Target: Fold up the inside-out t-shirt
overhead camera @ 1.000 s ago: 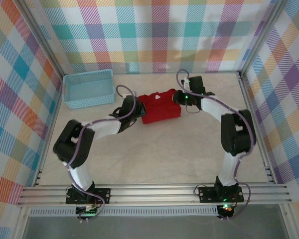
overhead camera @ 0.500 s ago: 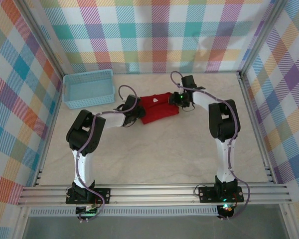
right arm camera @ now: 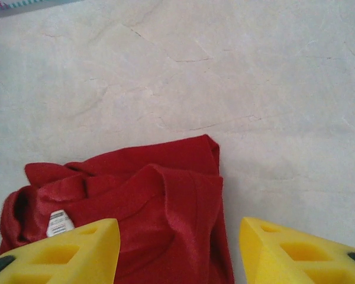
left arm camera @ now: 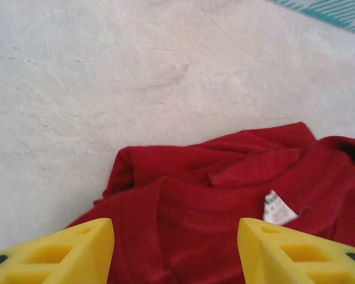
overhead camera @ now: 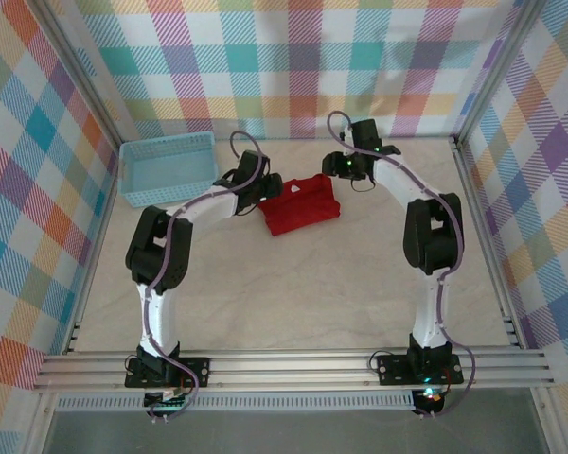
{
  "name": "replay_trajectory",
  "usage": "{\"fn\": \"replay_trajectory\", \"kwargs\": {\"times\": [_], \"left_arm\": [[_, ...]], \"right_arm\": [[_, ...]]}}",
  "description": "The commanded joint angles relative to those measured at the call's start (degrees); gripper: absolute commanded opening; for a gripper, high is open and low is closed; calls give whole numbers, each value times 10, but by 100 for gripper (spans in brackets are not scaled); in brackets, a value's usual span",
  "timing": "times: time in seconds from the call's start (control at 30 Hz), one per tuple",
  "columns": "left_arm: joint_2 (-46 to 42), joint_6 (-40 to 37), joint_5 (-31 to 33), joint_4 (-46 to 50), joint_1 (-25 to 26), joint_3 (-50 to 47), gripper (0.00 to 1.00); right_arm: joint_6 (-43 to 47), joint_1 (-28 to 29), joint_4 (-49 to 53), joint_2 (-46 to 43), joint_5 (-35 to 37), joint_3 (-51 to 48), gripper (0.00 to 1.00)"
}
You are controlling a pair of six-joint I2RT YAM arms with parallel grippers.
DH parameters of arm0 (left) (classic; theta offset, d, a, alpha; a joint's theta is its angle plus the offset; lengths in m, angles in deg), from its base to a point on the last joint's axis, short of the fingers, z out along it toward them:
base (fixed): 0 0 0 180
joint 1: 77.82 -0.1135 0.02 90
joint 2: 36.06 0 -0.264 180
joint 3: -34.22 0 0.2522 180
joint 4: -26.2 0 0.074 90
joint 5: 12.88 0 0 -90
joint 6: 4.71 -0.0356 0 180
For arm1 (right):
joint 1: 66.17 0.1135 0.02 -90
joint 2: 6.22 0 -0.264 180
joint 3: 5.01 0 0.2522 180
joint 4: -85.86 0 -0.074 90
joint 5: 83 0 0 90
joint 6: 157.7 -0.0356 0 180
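Both wrist views cut the t-shirt (left arm camera: 189, 201) off at the bottom edge, its label (left arm camera: 278, 208) print unreadable.

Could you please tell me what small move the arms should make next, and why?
Probably lower both arms onto the t-shirt's far corners and grip them, to straighten it. The t-shirt lies in a compact folded bundle, and the jaws of the left arm and right arm stand open, holding nothing.

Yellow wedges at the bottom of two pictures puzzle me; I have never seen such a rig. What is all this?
Two robot arms stand at the near edge of a table. The wide picture looks down from above and behind them. The close pictures come from wrist cameras; the wedges are the fingers of the left tool and right tool, both open, holding nothing. On the table lie a bundled red t-shirt, pale label showing, and a light-blue basket.
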Motion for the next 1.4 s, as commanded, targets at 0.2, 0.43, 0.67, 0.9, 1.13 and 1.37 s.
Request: {"fn": "replay_trajectory", "kwargs": {"times": [0.2,0.43,0.67,0.9,1.13,1.37], "left_arm": [[89,-36,-15,71,-11,81,49],[103,-33,-8,75,-11,122,20],[92,-37,7,65,-11,152,0],[86,-29,54,52,-14,150,0],[140,4,41,78,-31,202,5],[190,-35,-2,247,-33,357,43]], "right_arm": [[39,4,70,120,-40,117,51],[35,7,67,132,-41,144,15],[29,7,23,94,-1,114,1],[11,7,-42,50,63,48,0],[-16,5,-75,62,84,21,0],[-11,5,-10,59,101,60,49]]}}
